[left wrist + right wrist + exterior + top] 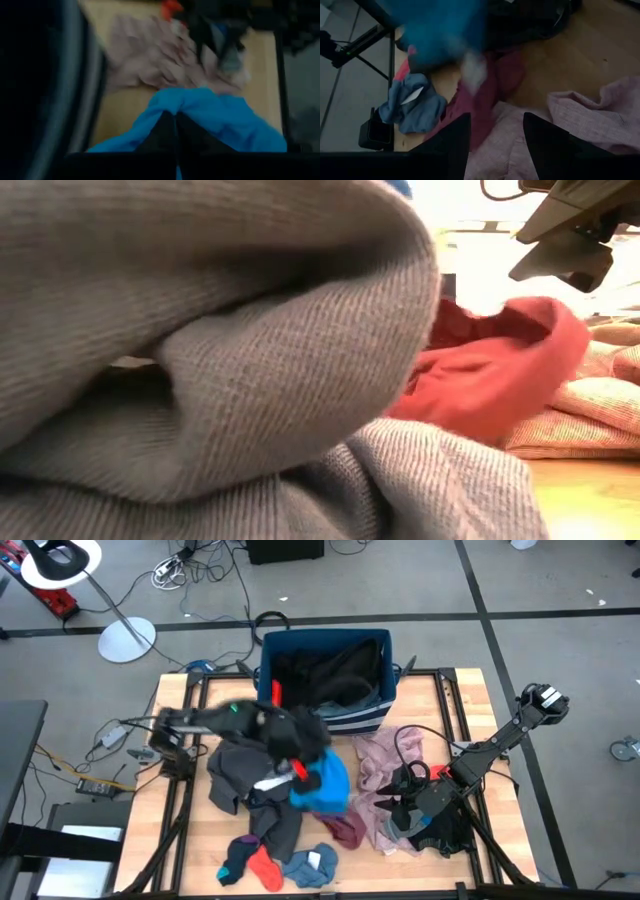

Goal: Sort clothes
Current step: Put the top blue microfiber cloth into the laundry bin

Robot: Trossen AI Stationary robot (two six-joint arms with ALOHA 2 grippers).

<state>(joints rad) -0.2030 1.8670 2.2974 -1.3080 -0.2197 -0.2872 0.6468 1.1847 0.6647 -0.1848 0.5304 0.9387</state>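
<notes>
To do this lift well, I judged I should keep the bright blue garment (325, 785) hanging free of the pile and carry it off. My left gripper (176, 120) was pinched shut on it near table centre. My right gripper (495, 132) hovered half spread and empty over the pale pink garment (378, 762) at four o'clock.

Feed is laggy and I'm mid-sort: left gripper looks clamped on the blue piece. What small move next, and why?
Probably carry it onward a little. The left gripper is shut on the bright blue garment, which hangs clear of the dark pile and the pale pink garment. It is already lifted free for carrying. The right gripper waits open over the pink.
</notes>
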